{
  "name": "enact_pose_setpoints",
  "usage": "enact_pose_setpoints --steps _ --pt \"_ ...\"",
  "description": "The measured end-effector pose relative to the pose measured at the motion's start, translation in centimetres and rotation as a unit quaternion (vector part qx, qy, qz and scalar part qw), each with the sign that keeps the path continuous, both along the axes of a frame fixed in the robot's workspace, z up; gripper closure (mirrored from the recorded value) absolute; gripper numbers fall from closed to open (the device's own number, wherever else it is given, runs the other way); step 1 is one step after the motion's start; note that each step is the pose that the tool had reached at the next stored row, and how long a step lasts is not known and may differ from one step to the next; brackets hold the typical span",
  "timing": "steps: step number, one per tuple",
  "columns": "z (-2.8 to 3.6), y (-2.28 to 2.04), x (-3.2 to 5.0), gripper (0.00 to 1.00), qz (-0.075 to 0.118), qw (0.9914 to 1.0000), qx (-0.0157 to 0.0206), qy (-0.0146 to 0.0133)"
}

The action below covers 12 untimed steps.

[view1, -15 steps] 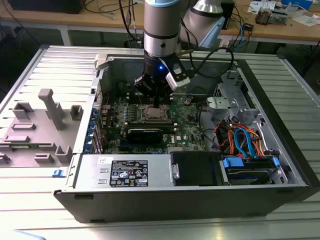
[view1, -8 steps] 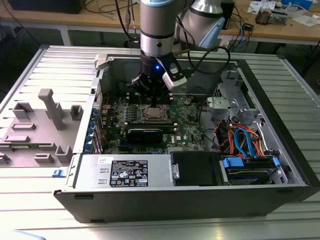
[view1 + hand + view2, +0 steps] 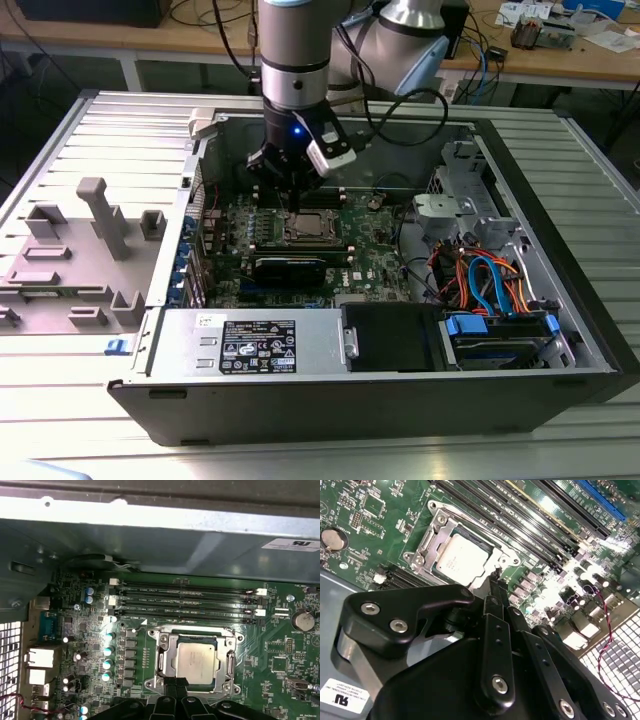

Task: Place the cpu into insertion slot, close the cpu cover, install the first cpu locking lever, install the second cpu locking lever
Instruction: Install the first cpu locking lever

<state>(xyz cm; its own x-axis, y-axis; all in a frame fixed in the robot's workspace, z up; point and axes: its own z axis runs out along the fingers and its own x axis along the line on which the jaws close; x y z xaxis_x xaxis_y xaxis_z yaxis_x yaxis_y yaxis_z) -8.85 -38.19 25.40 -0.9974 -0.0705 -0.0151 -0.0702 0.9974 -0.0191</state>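
Note:
The cpu (image 3: 196,660) lies flat in the insertion slot (image 3: 150,682), its silvery-beige top showing through the window of the cpu cover (image 3: 165,652), which lies down over it. In both wrist views my gripper (image 3: 175,682) stands with its dark fingertips (image 3: 493,576) drawn together at the socket's edge, just beside the cpu (image 3: 461,560) and the cover's frame (image 3: 436,534). Nothing shows between the fingertips. In the exterior view the gripper (image 3: 291,203) hangs straight down inside the open computer case, right over the socket with the cpu (image 3: 308,228).
Long black memory slots (image 3: 185,600) run beside the socket. A black card (image 3: 288,268) lies just in front of it, a power supply (image 3: 255,342) nearer still. Cables (image 3: 485,275) and drive bays fill the exterior view's right. A grey fixture (image 3: 95,225) stands outside the case.

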Motion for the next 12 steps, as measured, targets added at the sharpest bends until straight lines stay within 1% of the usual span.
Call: enact_pose_setpoints --steps 1,2,9,12 --pt "0.14 0.07 -0.51 0.89 0.0 1.0 0.0 -0.0017" --pt "0.14 0.18 -1.08 0.89 0.0 1.0 0.0 -0.0027" --pt "0.15 0.6 -2.59 0.89 0.0 0.99999 -0.0001 -0.0037" --pt "0.14 0.95 -3.33 0.89 0.0 0.99999 0.0 -0.0039"
